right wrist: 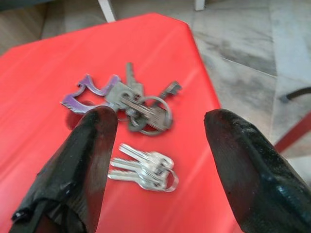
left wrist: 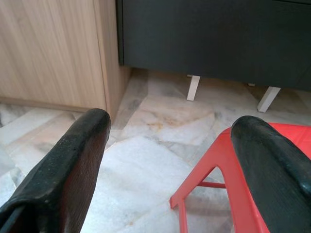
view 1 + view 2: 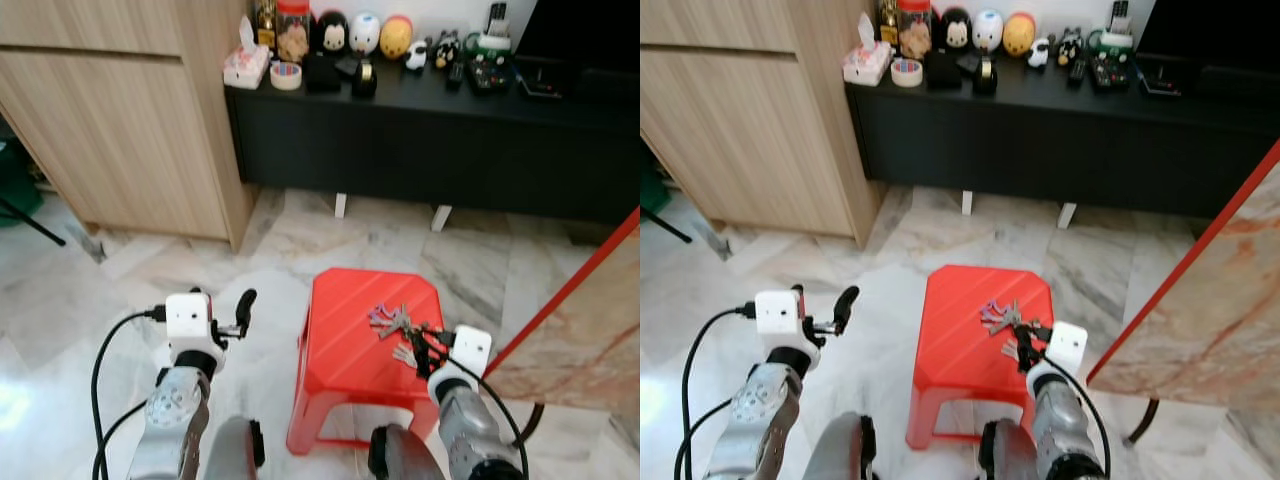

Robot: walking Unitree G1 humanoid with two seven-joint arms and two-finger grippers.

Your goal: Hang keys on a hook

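Left gripper [image 3: 232, 318] held over bare floor beside the red stool [image 3: 345, 345], fingers spread wide, nothing in them. On the stool top, toward its right side, lie two key sets, just beside each other: a bunch on a purple carabiner [image 1: 124, 99] and a smaller ring of silver keys [image 1: 144, 173] nearer the robot. Right gripper [image 1: 158, 145] sits low over them, fingers wide apart, not closed on either. Judgement: task at its start; keys not picked up, no hook seen. Carabiner bunch fans out with no single heading. Smaller set lies flat, long axis roughly across the gap between the fingers.
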